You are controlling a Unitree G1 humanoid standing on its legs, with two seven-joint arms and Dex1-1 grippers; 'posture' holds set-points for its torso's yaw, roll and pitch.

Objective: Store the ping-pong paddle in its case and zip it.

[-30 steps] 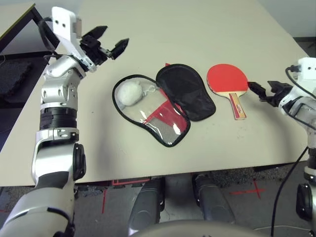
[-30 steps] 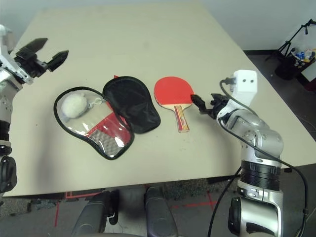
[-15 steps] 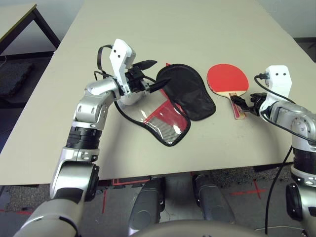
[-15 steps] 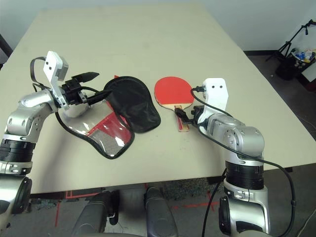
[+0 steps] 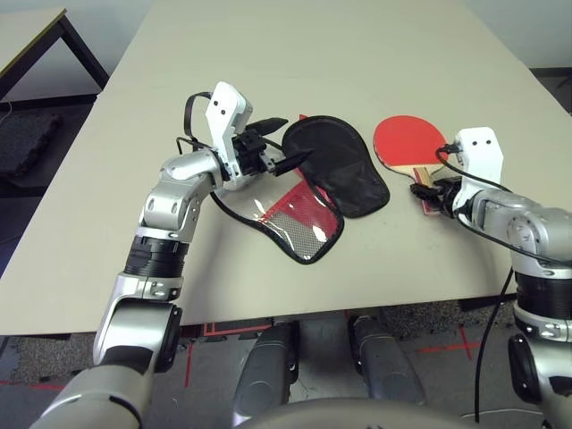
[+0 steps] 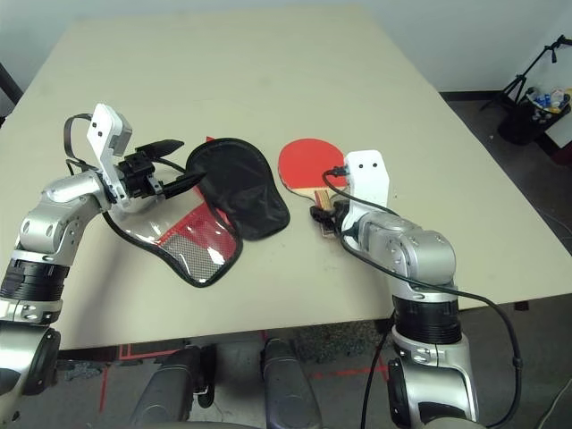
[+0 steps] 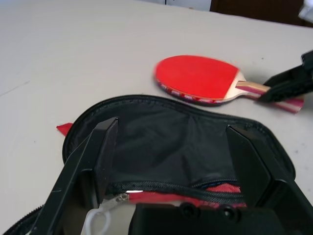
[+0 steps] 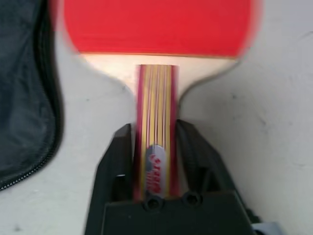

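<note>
The ping-pong paddle (image 5: 409, 140) lies flat on the table, red face up, right of the case. My right gripper (image 8: 155, 134) is closing on its striped wooden handle (image 8: 155, 103), one finger on each side. The case (image 5: 299, 219) lies unzipped and spread wide, with its black inner flap (image 5: 338, 165) folded toward the paddle and its clear side with red mesh toward me. My left gripper (image 5: 284, 143) stands open just over the near edge of that flap (image 7: 166, 142), with one finger (image 7: 100, 149) on either side and nothing held.
The tan table (image 5: 268, 54) has wide bare room behind and in front of the case. Its front edge runs just below the case. A second, dark-edged table (image 5: 36, 36) stands at the far left.
My left arm came down from high at the left to the case's flap. My right gripper slid onto the paddle handle and began closing on it.
</note>
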